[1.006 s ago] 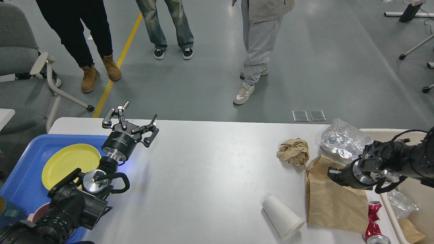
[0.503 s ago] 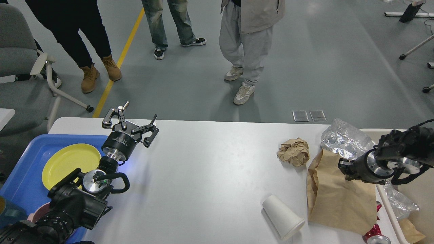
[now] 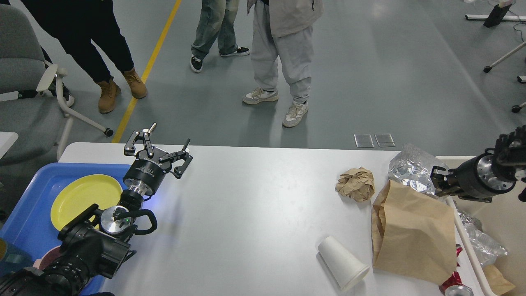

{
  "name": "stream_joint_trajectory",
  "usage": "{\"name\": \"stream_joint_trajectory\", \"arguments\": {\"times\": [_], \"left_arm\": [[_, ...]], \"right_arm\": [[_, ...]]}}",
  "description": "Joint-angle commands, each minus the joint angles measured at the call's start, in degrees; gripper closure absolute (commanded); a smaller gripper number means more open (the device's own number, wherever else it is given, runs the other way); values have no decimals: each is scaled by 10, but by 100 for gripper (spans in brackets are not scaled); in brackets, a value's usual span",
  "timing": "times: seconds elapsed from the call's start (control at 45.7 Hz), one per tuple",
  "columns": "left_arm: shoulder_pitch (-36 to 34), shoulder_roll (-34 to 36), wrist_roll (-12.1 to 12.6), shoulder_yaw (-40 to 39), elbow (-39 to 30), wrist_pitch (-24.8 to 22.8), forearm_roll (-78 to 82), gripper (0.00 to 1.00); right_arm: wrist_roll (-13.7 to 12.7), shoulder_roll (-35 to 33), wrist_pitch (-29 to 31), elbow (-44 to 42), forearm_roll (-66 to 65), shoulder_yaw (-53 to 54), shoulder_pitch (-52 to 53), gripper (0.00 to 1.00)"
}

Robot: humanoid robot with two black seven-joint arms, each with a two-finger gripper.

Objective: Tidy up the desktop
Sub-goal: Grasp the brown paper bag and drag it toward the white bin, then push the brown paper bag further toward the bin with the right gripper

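The white desktop holds a brown paper bag, a crumpled brown paper ball, a white paper cup lying on its side, and a crinkled silver plastic wrapper. My left gripper is open and empty, raised over the table's far left beside the blue tray. My right gripper is dark and small, at the bag's upper right edge by the wrapper. I cannot tell whether it grips the bag.
The blue tray holds a yellow plate. A beige bin at the right edge holds clear plastic and paper. A crushed red can lies under the bag's lower corner. Three people stand beyond the far edge. A grey chair is at far left.
My right gripper moved up and to the right, towards the bin. The paper bag shifted right with it at first, covering more of the red can. The left arm stayed still.
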Motion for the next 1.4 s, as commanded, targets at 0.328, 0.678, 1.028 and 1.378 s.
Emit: {"name": "stream_joint_trajectory", "arguments": {"times": [0.328,0.678,1.028,1.378], "left_arm": [[0,0,1,0,0,0,0,4],[0,0,1,0,0,0,0,4],[0,0,0,0,0,0,0,4],[0,0,0,0,0,0,0,4]], "right_arm": [[2,-6,-15,-56,9,-5,-52,0],[3,-10,127,-39,10,-7,1,0],[-1,-1,345,-41,3,-8,121,0],[0,-8,249,-146,-3,0,-72,0]]}}
